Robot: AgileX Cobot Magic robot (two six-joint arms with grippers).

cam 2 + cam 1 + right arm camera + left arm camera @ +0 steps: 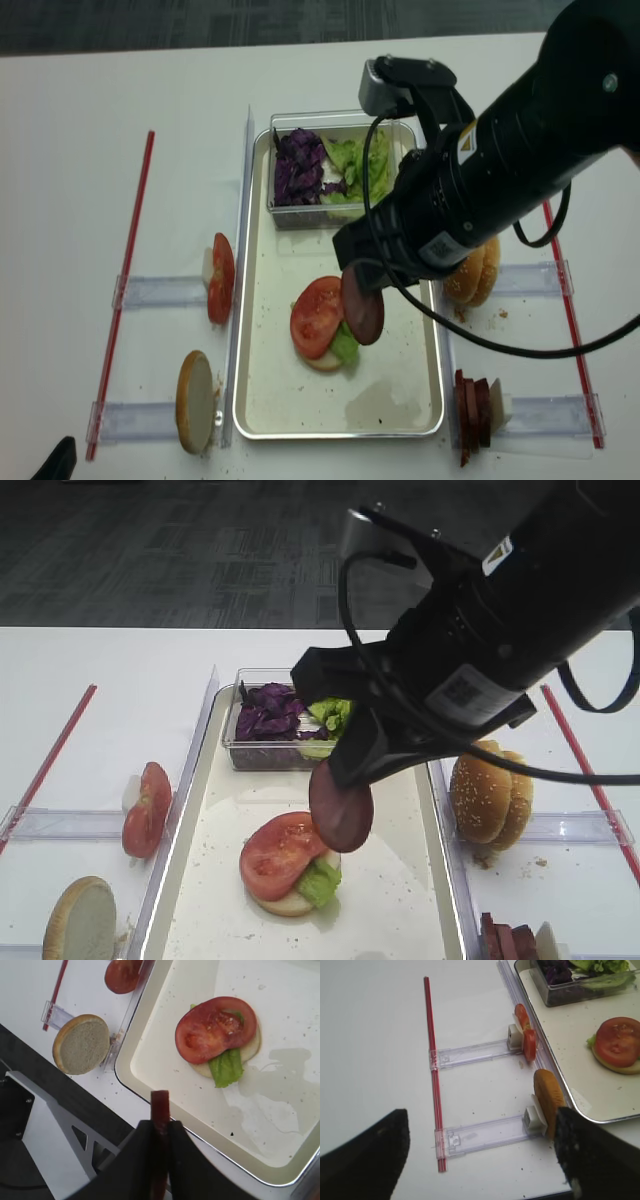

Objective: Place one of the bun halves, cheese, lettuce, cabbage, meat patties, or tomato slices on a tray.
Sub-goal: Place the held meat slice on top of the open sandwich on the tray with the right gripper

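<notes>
Right claw (362, 300) clenched on meat patty (342, 805) — hangs just above tomato slice (277, 853) on tray (395, 920). Lower slowly (patty flat), then let go.

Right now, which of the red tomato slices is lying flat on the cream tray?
The glossy red tomato slice topping the lettuce and bun base in the cream metal-rimmed tray. The other tomato slice stands on edge in the clear holder left of the tray.

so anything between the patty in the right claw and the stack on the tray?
Nothing visible. The right claw is shut on the round reddish-brown meat patty, hanging just right of the red tomato slice topping the stack. Only bare cream metal-rimmed tray lies beneath it.
</notes>
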